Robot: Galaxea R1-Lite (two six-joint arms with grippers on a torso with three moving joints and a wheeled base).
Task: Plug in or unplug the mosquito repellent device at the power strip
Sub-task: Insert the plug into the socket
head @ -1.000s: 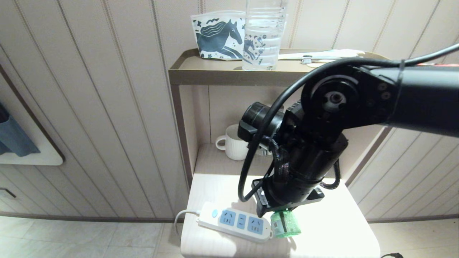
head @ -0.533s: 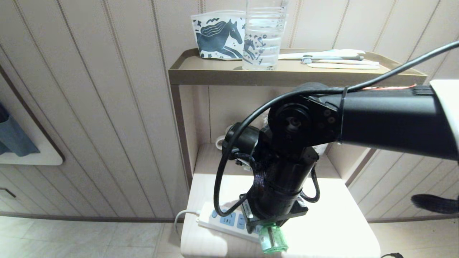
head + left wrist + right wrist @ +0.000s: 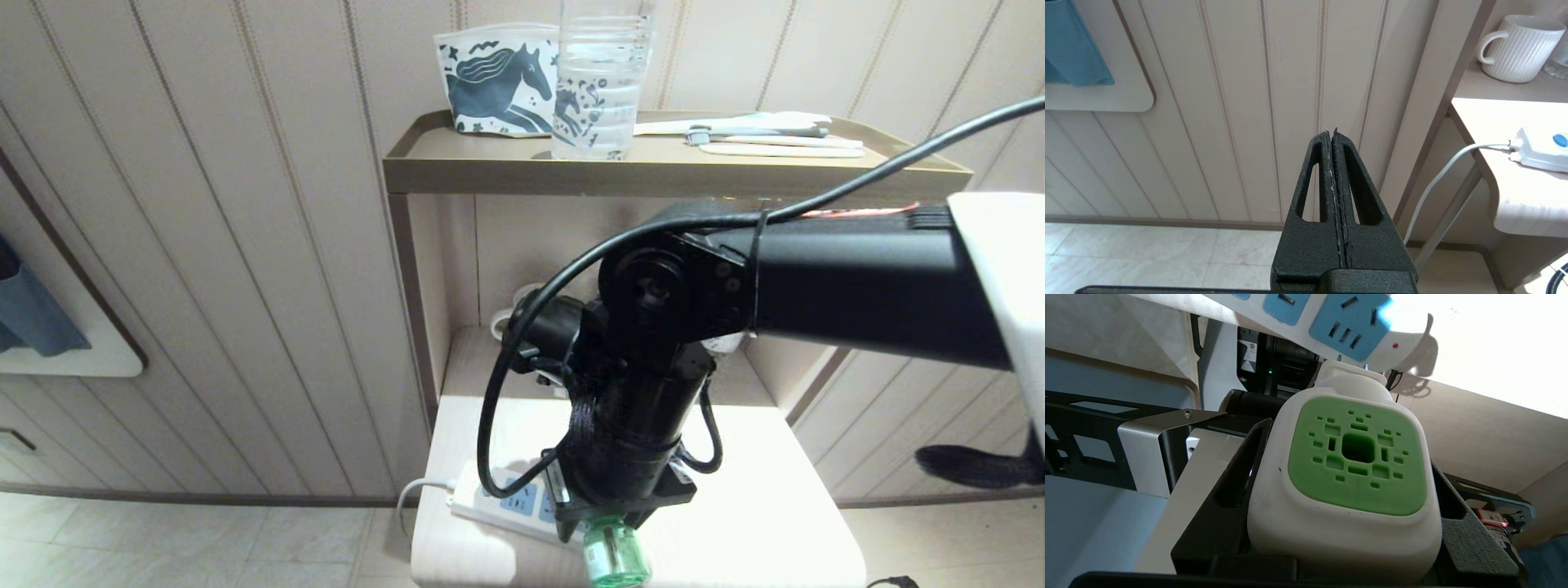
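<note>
Right gripper (image 3: 1345,522) clamped on mosquito repellent device (image 3: 1347,477) by its rigid white head, at power strip's (image 3: 510,502) 4 o'clock end; light, slick plastic, bottle fragile.

Mosquito repellent device (image 3: 1345,486): white plug head with green perforated vent face, translucent green bottle (image 3: 616,557) below. Clamped between black jaws on both sides, off desk, at near end of power strip; plug end points toward last socket, not inserted.

Power strip (image 3: 506,500): long white bar, light-blue socket faces, white cord at far end. Lies flat and askew near desk's front edge, sockets empty.
</note>
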